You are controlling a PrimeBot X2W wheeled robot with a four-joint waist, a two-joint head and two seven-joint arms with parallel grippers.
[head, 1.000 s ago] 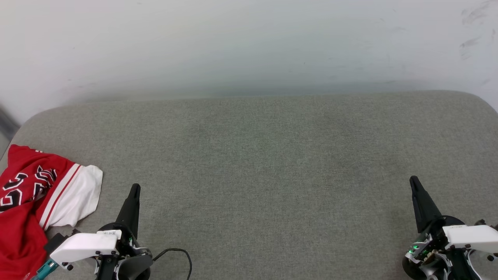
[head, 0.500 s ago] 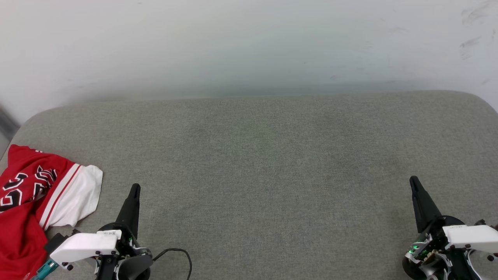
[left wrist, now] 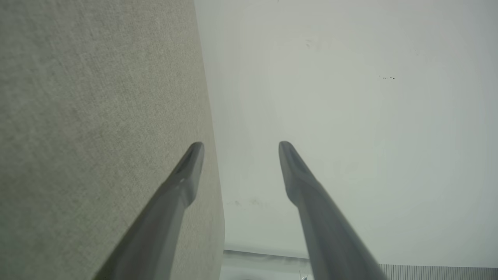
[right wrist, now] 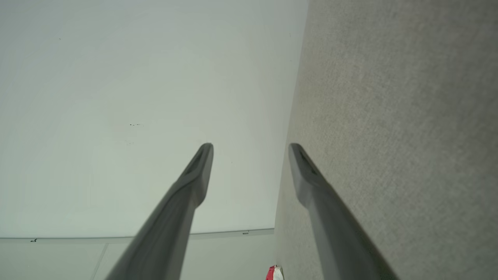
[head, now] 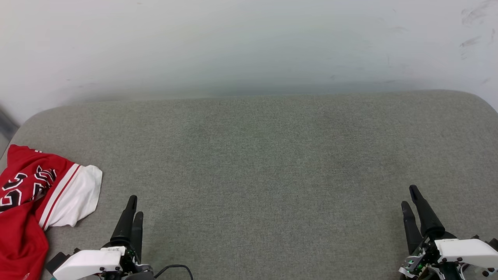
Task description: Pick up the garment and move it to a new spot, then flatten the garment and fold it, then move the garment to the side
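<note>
now noted: left gripper (head: 135, 206) at near left of grey cushion (head: 256, 155), fingers spread, holding nothing. right gripper (head: 409, 196) at near right, likewise spread and empty. garment (head: 27, 194) crumpled at cushion's left edge, white sleeve toward left gripper, not touching.

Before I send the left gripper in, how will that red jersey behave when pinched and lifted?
Likely floppy: the jersey lies crumpled in folds, so it should sag from one pinch. Probably light: thin cloth. It may drag rather than slide on the textured grey cushion.
</note>
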